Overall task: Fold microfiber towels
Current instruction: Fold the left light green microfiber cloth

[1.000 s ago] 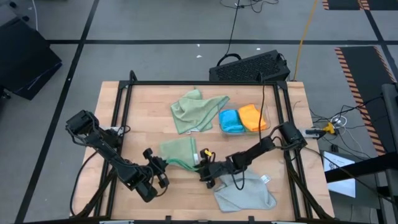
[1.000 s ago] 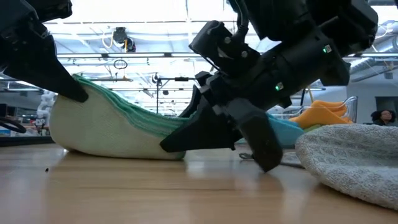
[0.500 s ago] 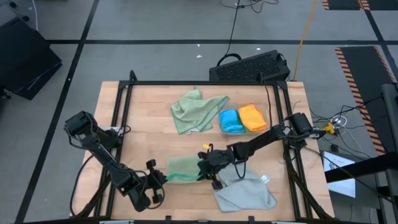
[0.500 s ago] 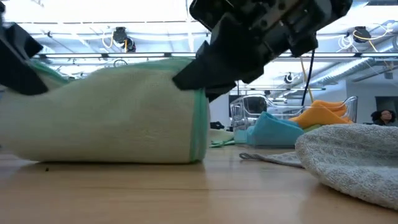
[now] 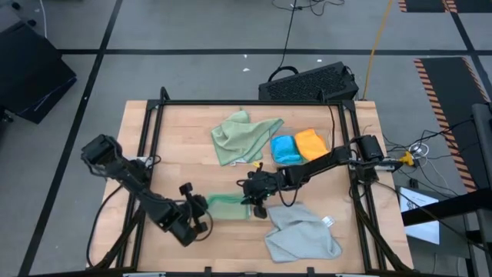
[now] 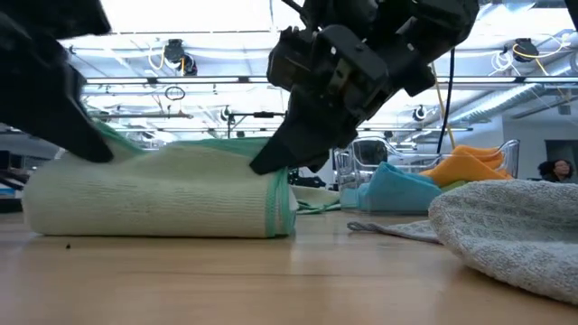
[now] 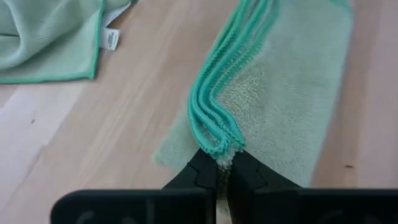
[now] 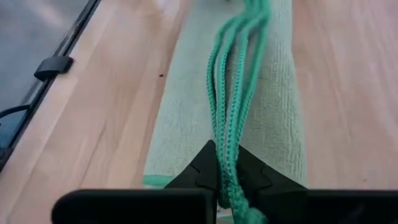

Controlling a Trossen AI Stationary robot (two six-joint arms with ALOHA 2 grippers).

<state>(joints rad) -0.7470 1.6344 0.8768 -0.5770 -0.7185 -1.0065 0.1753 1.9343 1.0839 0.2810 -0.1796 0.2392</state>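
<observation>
My left pincer and right pincer each pinch the stacked, teal-stitched edges of the pale green towel, a nubby folded strip lying on the wooden tabletop; its white tag is unreadable

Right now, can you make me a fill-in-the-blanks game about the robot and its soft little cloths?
1. Both end effectors pinch the stacked edges of the folded pale sage green microfiber towel, whose stitched trim is ____.
2. The left end effector and the right end effector are both ____ on that trim.
3. The bright blue microfiber towel lies right beside the ____ microfiber towel.
4. The crumpled light grey microfiber towel lies nearest the ____ arm.

Missing words: green; shut; orange; right
</observation>
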